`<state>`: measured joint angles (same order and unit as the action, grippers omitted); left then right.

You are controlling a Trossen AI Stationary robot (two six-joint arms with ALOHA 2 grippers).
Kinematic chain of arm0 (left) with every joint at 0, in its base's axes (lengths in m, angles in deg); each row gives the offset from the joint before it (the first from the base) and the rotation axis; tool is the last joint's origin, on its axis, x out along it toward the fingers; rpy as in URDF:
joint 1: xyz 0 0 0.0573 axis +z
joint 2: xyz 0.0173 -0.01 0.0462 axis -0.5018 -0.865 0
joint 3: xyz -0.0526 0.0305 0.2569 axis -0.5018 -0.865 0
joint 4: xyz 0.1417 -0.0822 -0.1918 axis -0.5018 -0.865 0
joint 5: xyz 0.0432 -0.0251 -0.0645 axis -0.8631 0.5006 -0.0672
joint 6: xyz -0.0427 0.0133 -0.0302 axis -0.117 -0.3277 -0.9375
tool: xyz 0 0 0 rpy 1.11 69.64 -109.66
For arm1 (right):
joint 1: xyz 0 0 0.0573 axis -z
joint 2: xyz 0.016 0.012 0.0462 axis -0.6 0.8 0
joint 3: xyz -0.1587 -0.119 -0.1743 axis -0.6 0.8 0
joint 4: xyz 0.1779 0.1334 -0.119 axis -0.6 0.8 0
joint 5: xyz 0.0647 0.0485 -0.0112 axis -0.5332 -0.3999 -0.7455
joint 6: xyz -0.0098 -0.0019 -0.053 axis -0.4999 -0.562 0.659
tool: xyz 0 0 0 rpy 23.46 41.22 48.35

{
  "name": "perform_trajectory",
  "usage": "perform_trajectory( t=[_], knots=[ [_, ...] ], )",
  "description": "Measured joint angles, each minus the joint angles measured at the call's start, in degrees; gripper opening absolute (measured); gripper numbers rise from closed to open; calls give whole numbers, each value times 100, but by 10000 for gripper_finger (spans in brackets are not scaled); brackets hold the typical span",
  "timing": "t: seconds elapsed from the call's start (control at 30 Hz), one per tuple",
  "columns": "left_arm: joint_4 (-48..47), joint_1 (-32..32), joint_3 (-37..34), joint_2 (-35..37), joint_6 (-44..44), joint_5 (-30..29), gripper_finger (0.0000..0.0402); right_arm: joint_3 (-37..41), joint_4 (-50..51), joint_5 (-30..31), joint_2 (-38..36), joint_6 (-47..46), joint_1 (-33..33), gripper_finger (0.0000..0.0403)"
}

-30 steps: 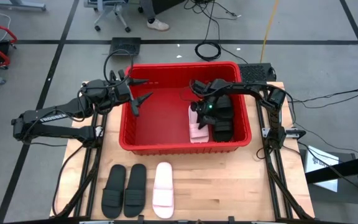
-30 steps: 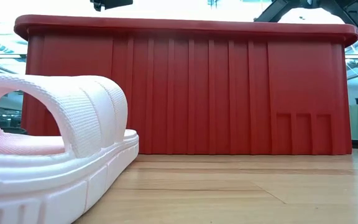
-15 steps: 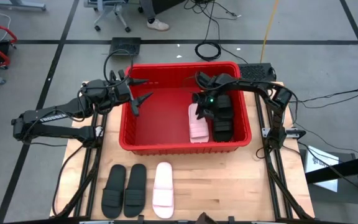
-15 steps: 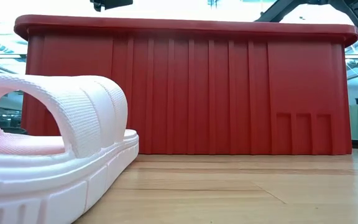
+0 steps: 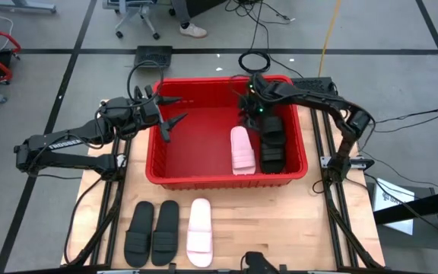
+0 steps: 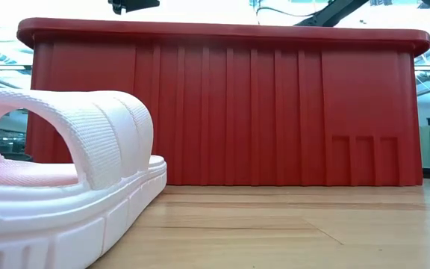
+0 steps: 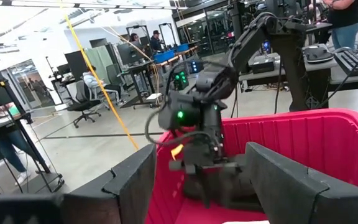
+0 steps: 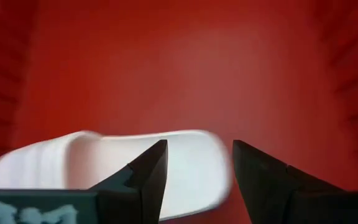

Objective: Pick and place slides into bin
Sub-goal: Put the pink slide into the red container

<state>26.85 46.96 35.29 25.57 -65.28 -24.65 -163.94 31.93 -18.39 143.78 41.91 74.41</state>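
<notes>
The red bin (image 5: 226, 179) stands on the far half of the wooden desk (image 5: 280, 228), roughly centred between the two arms. Inside it, toward the right wall, lie a pale pink slide (image 5: 241, 150) and, just beside it on the right, two black slides (image 5: 271, 144) set close together, one behind the other; whether they touch each other cannot be told from above.

The right end effector (image 5: 251, 114) hangs above the bin's interior near the far wall, above the far end of the pale pink slide and apart from it. Its wrist view looks down past two dark fingers (image 8: 148, 171) onto that slide (image 8: 104, 165) on the red floor; the fingers stand parted with a clear gap between them and nothing is held.

The left end effector (image 5: 172, 110) is over the bin's left rim, fingers spread wide and empty. In its wrist view, the right arm's end effector (image 7: 194, 168) shows over the red wall (image 7: 303, 134).

On the near part of the desk, outside the bin, three slides lie side by side: a black pair (image 5: 152, 232) on the left and a white slide (image 5: 199, 233) just to their right. The low view shows this white slide (image 6: 66, 172) close to the camera, sole down, with the bin's ribbed near wall (image 6: 275, 112) behind it.
</notes>
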Motion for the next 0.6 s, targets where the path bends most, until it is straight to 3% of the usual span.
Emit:
perform_trajectory(
  t=[0.13,0.47,0.6],
  knots=[
    [0,0,0,0,4,-31,253,0,-463,330,-220,-57,-4,169],
    [-140,-70,0,30,-35,-153,253,0,-1152,299,-670,-554,-18,169],
    [-179,-244,-2,153,-50,-153,253,0,-1292,297,-853,-1202,-97,169]
  ],
)
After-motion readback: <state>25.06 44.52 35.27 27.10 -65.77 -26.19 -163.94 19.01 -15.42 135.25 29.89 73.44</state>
